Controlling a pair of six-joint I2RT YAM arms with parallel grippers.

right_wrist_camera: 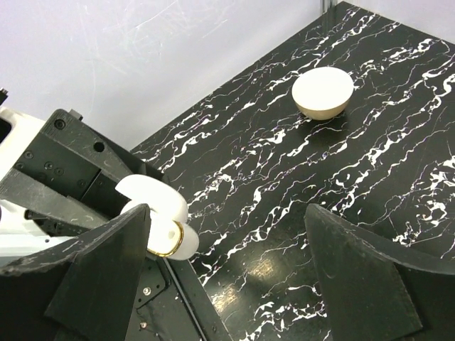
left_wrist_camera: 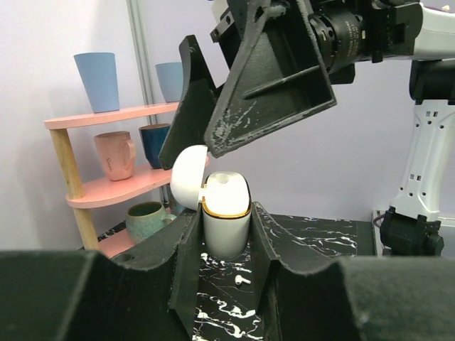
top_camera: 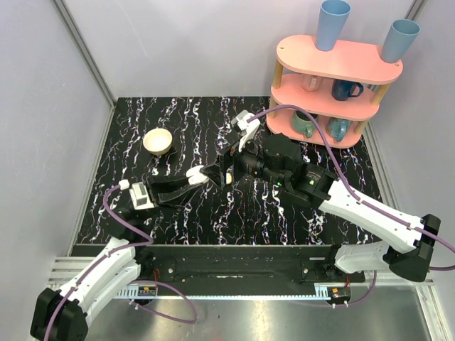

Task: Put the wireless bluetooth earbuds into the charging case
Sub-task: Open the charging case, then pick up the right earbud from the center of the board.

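Progress looks partial: the left tool [left_wrist_camera: 225, 241] clamps the upright charging case [left_wrist_camera: 226, 217], lid flipped open, at mid-frame. One earbud [left_wrist_camera: 240, 280] lies on the worktop [left_wrist_camera: 313, 234] just below it in the frame, not yet inserted. Above hangs the right tool [right_wrist_camera: 227, 209], fingers spread wide and empty. Whether another bud is already seated, I can't tell.
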